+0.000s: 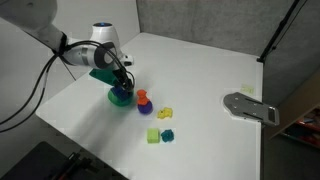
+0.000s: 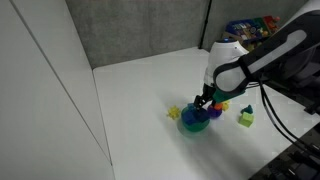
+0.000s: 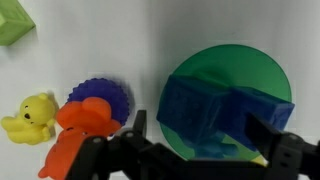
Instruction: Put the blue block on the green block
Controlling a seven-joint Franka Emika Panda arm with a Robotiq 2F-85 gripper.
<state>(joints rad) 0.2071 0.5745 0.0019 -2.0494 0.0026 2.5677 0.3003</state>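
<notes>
Blue block is sitting closest to the wrist lens, and the gripper is not holding it, jaws standing fully apart. Block is resting on a dark green round piece. Purple ridged piece, orange piece and yellow piece are lying just beside. Green block is resting apart on the white table, near a teal piece.

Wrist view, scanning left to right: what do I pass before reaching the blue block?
In order: green block → yellow toy → orange piece → blue block.
</notes>
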